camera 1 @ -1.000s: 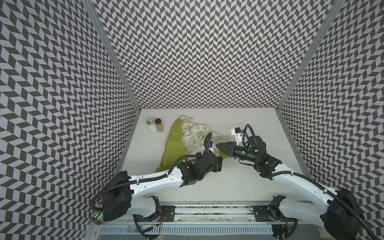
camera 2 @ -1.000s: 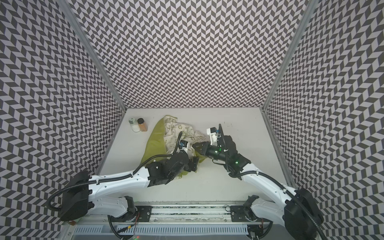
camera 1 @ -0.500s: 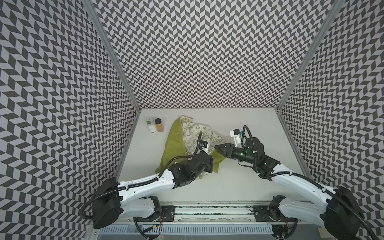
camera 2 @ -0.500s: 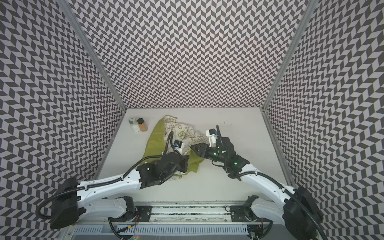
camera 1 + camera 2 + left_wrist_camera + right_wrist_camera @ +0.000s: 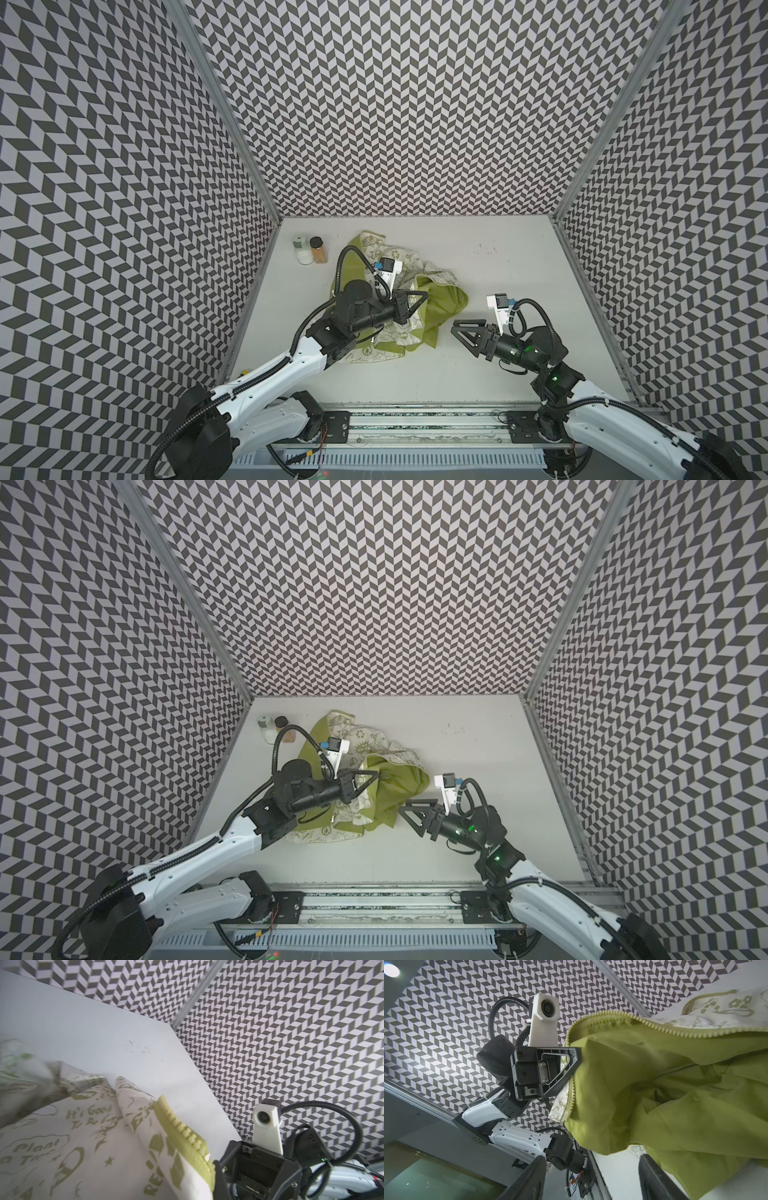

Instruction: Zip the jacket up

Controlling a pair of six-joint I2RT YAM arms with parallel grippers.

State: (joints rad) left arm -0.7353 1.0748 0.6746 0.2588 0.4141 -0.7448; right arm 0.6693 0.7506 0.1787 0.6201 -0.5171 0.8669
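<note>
On the table (image 5: 478, 374) lie one jacket (image 5: 441, 304) and two bottles (image 5: 303, 250).

The jacket (image 5: 440, 299) lies on the table (image 5: 498, 257), left of centre. Two bottles (image 5: 309, 250) stand together at its 10 o'clock. The left jaws are over it, the right jaws at its 4 o'clock.

The lime-green jacket (image 5: 440, 303) lies crumpled and unzipped, its cream doodle-printed lining showing.

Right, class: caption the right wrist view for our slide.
Left gripper shut on the jacket zipper edge, right gripper open nearby.
</note>
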